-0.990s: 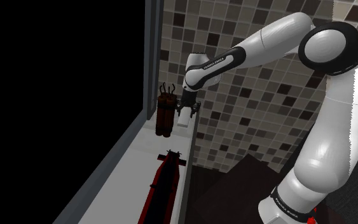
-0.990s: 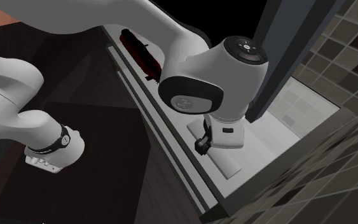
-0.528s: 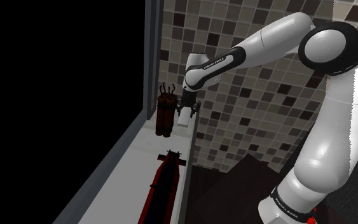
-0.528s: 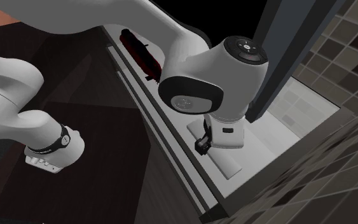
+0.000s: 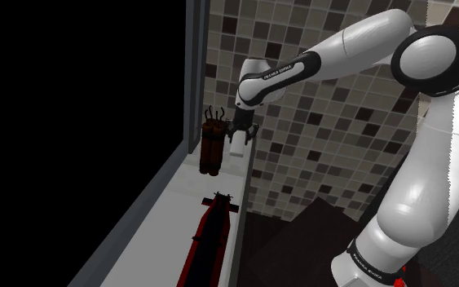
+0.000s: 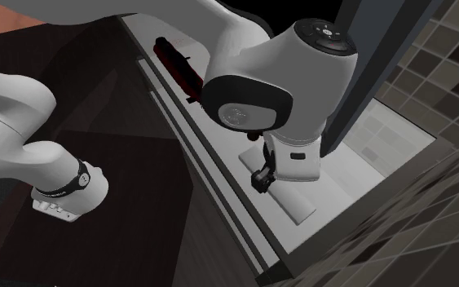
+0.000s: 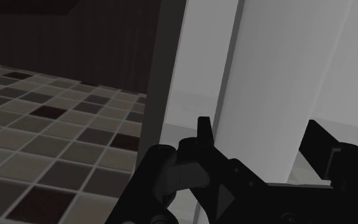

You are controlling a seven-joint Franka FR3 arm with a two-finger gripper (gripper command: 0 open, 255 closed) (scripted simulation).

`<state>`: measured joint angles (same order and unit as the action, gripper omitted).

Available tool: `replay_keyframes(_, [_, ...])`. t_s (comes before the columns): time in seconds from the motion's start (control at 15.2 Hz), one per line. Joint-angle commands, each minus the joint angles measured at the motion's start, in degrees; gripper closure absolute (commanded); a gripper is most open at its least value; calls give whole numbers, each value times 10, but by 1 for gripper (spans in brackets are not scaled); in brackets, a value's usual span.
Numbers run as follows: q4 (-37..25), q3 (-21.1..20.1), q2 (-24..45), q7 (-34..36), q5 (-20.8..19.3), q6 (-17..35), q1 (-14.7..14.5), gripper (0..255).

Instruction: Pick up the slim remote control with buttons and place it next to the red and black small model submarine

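The white arm (image 5: 358,45) reaches to the upper middle of the shoulder view, over the pale ledge (image 5: 166,212). The red and black submarine (image 5: 213,236) lies on the ledge at lower centre. The slim remote (image 5: 237,152), drawn plain white, sits well above it in the frame, under the gripper (image 5: 238,137). It looks light, stiff and smooth, best pinched across its narrow width near mid-length. The wrist view shows the 2 fingers (image 7: 204,130) flanking a pale strip, seemingly clasping it. The second exterior view shows the remote's length, foreshortened in the shoulder view.
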<state>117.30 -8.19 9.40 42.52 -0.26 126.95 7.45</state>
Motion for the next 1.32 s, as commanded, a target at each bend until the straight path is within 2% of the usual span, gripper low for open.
replay_keyframes(0.0, [-6, 0, -8, -1, 1, -14, 0, 255])
replay_keyframes(1.25, [-94, -1, -58, -4, 9, -152, 2, 255])
